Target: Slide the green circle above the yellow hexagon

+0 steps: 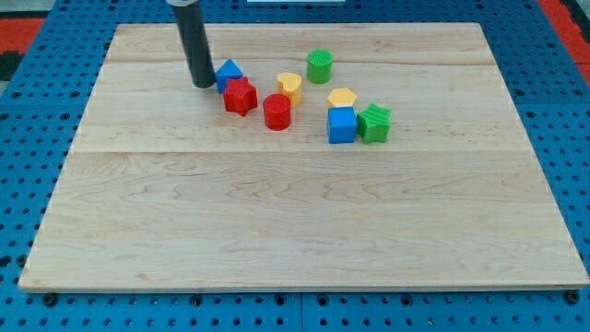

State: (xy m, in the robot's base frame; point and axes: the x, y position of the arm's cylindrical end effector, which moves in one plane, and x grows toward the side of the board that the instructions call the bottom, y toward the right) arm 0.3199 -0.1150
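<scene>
The green circle (320, 66) stands near the board's top middle. The yellow hexagon (342, 98) lies below and slightly right of it, touching the top of a blue cube (341, 125). My tip (202, 84) rests on the board at the view's upper left, just left of a blue triangle (229, 72) and a red star-shaped block (240, 97). The tip is well to the left of the green circle.
A red cylinder (277, 112) and a yellow heart-like block (289, 87) sit between the tip and the green circle. A green star-shaped block (374, 124) sits right of the blue cube. The wooden board (304, 231) lies on a blue pegboard.
</scene>
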